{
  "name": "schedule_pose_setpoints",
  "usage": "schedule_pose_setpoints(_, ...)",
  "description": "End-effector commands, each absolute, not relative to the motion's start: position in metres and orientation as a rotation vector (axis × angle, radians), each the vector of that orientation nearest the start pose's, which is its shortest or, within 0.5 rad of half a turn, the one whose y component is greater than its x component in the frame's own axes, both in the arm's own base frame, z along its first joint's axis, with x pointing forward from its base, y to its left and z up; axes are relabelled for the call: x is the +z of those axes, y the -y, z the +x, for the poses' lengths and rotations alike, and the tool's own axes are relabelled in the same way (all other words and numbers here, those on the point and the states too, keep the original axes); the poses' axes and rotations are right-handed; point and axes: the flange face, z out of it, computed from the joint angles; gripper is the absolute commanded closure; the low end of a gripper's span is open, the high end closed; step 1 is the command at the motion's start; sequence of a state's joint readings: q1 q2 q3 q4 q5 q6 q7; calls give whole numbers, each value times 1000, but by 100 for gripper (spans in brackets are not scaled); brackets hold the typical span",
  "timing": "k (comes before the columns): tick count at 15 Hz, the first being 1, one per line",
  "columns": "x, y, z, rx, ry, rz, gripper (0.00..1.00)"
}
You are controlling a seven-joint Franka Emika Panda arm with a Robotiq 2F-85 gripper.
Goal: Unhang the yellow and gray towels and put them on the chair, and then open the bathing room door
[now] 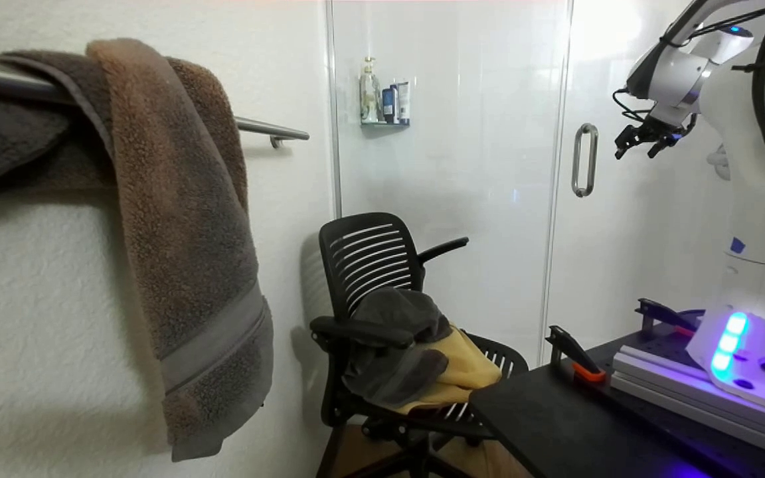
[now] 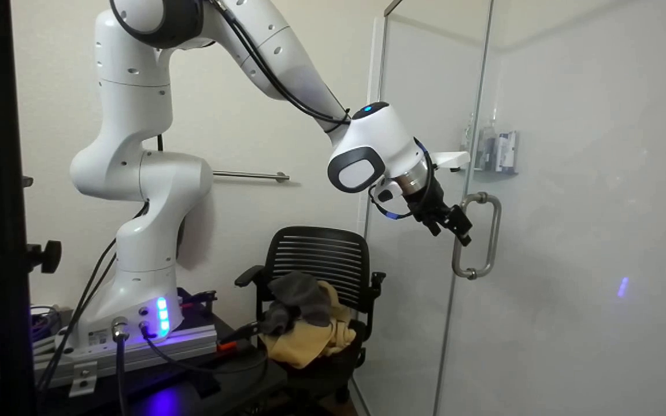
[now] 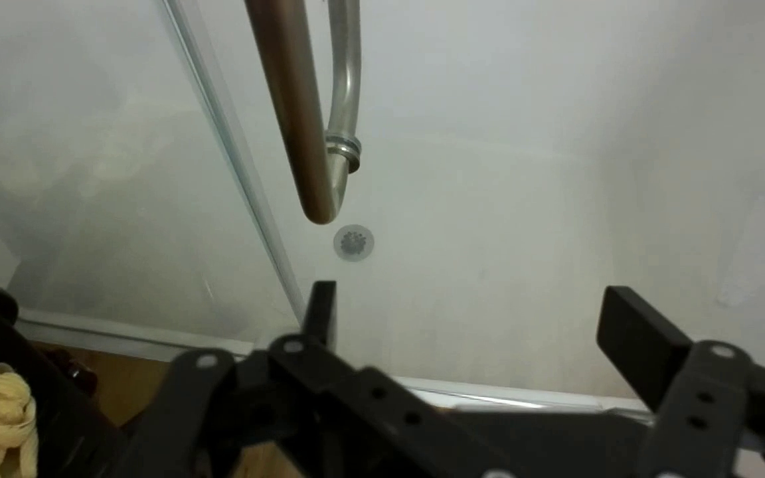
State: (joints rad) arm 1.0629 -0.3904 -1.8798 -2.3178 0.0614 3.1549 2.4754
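Seems opening the glass door [image 2: 576,323] is pending: yellow towel [image 2: 307,341] and gray towel [image 2: 304,297] are lying on the chair [image 2: 327,251]. The fingers [image 3: 645,342] are gaping empty near the handle [image 2: 495,237], probably needing to line up and hook it. Black bench [image 1: 542,411] is carrying the arm [image 2: 174,179]; brownish towel [image 1: 183,252] is hanging from the bar [image 1: 271,128].

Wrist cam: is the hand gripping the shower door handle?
No, in the wrist view the hand stands open and the door handle lies outside its jaws.

Towels [image 1: 419,362] lie on the chair [image 1: 362,330], which stands beside the table [image 1: 542,415], perhaps touching.
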Motion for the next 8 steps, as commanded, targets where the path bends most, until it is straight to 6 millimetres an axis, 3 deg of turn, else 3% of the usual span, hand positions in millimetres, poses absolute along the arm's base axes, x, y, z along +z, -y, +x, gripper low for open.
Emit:
schedule_pose_setpoints(1,370,436,397,-315,-2315,345,0)
schedule_pose_setpoints(5,359,433,434,-289,-2309,285,0)
schedule_pose_setpoints(8,356,435,441,-288,-2309,316,0)
